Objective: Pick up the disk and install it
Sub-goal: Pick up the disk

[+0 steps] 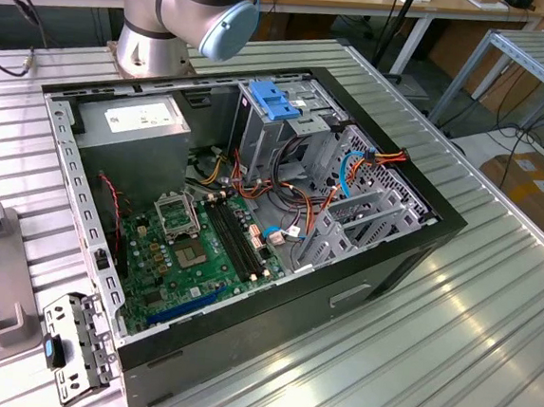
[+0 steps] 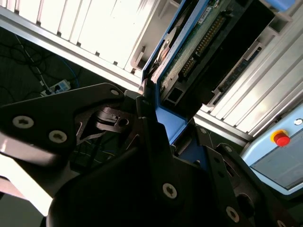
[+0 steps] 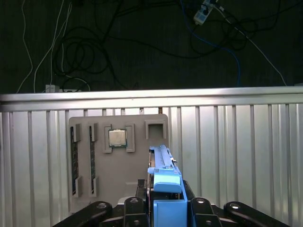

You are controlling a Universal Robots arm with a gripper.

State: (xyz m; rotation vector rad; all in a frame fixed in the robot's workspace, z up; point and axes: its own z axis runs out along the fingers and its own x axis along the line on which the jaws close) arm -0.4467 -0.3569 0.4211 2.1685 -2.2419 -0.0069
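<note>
The disk [image 3: 163, 163] stands on edge between the black fingers of my gripper [image 3: 166, 208], which is shut on it; its bright blue carrier rail faces the first wrist camera. In the second wrist view the disk [image 2: 203, 42] shows its green circuit board and connector pins, with the blue rail running into my gripper [image 2: 175, 137]. It hangs above the ribbed metal table [image 3: 236, 156], beside a grey parts tray [image 3: 142, 184]. The open computer case [image 1: 421, 238] lies on the table in the exterior view, with a tall grey drive cage [image 1: 259, 131] inside.
The grey tray holds a processor [image 3: 118, 138] and memory sticks [image 3: 75, 163]. Beyond the table edge, cables [image 3: 75, 52] lie on the dark floor. A perforated bracket with a blue clip [image 1: 73, 348] lies by the case. A red stop button [image 2: 282, 138] shows. The arm's base [image 1: 164, 23] stands behind the case.
</note>
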